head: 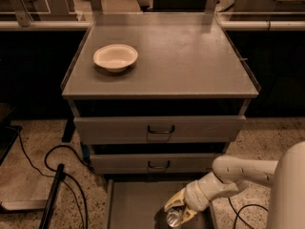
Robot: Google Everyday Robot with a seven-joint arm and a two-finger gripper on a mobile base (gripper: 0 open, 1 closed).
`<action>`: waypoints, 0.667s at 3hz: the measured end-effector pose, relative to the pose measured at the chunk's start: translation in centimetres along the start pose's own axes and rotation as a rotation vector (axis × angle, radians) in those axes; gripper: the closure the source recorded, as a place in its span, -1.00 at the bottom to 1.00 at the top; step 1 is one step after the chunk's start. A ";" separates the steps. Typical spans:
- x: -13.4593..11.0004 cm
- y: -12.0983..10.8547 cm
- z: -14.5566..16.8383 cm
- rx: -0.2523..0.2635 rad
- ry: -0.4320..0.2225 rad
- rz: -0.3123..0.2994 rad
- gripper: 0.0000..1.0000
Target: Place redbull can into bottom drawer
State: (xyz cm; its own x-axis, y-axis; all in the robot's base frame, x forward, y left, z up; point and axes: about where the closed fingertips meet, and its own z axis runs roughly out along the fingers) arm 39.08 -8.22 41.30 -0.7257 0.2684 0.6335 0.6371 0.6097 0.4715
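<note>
The grey cabinet (190, 56) stands in the middle. Its bottom drawer (136, 206) is pulled out toward the front, and its flat floor shows. The two drawers above it, the top drawer (109, 128) and the middle drawer (119, 163), are pushed in.

The robot's arm (238, 171) reaches in from the right side of the cabinet, low down. Its gripper (176, 212) is over the right part of the bottom drawer. The yellowish fingers (173, 202) are closed around the redbull can (171, 218), one on each side. The can is over the drawer (whether it touches the floor cannot be told). Its shiny round end faces up toward the camera.

A white bowl (115, 57) sits on the left part of the cabinet top. Black cables (57, 156) lie on the speckled ground left of the cabinet.
</note>
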 end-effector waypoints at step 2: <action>-4.0 0.7 7.8 -0.031 0.047 0.038 1.00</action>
State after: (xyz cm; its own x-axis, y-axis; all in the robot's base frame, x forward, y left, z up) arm 40.41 -2.98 34.31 -0.6885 0.2552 0.6789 0.6722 0.5759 0.4653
